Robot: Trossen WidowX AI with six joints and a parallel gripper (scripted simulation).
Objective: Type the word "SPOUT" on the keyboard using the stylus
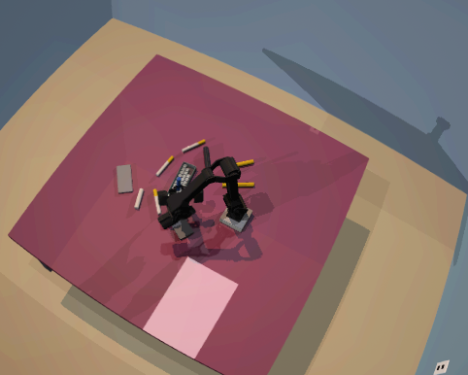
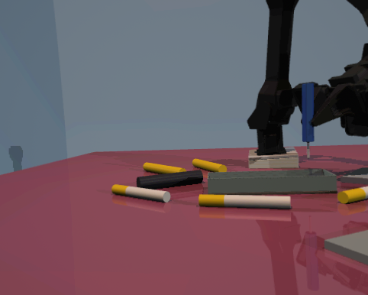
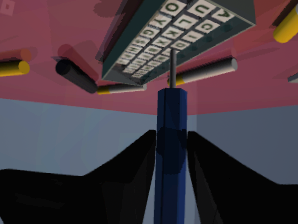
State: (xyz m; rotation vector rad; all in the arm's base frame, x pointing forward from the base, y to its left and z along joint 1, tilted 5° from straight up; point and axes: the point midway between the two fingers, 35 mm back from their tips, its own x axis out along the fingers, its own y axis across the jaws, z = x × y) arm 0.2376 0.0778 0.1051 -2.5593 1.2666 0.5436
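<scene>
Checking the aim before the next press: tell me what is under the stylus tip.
The blue stylus, gripped upright in the jaws, has its thin tip above the keyboard, not touching it. Which key sits under the tip cannot be seen, as the shaft covers it.

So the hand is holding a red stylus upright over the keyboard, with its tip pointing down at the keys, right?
Not quite: the stylus is blue, not red, as the exterior view shows. The rest holds: the hand grips it upright, its thin tip pointing down over the keyboard.
</scene>
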